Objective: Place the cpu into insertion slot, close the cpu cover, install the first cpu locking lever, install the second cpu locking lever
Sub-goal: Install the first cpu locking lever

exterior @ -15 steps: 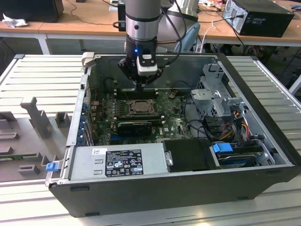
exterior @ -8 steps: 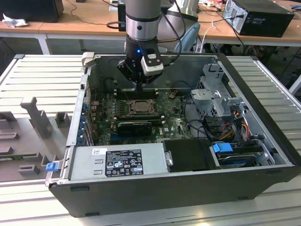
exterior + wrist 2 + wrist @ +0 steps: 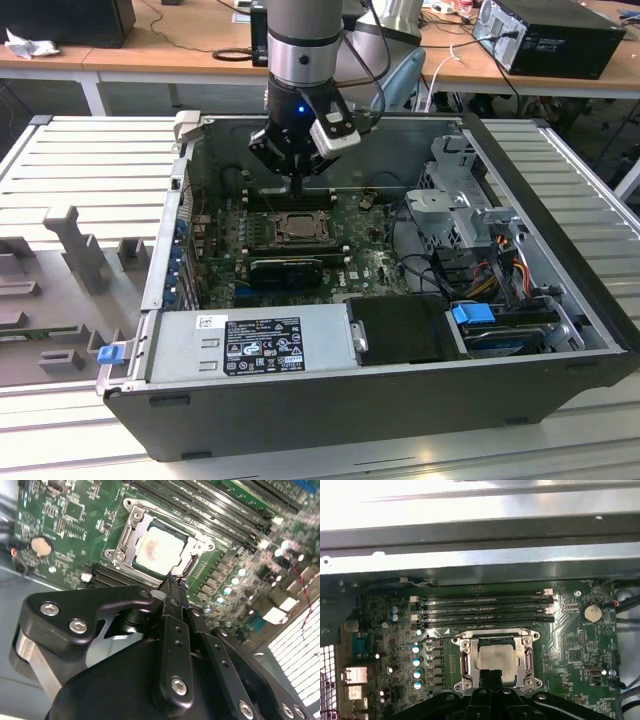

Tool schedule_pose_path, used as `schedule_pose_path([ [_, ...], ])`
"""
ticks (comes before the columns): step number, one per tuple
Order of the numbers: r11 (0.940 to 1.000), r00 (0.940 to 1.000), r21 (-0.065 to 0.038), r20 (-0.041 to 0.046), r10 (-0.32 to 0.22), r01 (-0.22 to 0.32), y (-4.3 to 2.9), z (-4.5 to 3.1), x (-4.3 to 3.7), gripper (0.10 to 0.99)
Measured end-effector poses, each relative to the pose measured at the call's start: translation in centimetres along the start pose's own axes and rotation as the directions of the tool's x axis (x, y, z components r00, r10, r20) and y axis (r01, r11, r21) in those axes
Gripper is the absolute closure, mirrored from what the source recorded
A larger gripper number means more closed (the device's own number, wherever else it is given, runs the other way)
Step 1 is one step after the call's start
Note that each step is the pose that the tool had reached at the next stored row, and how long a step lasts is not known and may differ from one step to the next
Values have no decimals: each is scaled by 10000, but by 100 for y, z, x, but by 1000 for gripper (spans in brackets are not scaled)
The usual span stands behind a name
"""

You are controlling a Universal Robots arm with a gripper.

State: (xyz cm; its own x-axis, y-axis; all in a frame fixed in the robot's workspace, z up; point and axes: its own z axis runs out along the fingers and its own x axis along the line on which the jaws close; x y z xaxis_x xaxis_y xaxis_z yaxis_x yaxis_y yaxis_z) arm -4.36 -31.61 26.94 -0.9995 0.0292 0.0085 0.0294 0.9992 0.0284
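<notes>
One open computer case point(image 3: 330, 400) sits here, and the single arm point(image 3: 300, 40) reaches straight down into it from above. One green circuit board point(image 3: 375, 262) lines the case floor. The gripper point(image 3: 297, 190) hangs upright, its fingers pinched narrow with nothing to be seen between them, tips at the edge of the one insertion slot point(image 3: 297, 228). The one cpu cover point(image 3: 127, 536) lies flat over it, and the single cpu point(image 3: 159, 550) sits in its window.
</notes>
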Motion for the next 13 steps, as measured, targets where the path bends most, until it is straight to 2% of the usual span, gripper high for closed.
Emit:
schedule_pose_path([
  [4,9957,9957,4,-25,-925,925,-1,3,8,980],
  [7,9956,9956,6,-26,-935,935,-4,11,123,980],
  [8,9956,9956,6,-26,-934,934,-6,16,204,980],
  [13,9956,9956,5,-25,-933,933,-12,39,393,980],
])
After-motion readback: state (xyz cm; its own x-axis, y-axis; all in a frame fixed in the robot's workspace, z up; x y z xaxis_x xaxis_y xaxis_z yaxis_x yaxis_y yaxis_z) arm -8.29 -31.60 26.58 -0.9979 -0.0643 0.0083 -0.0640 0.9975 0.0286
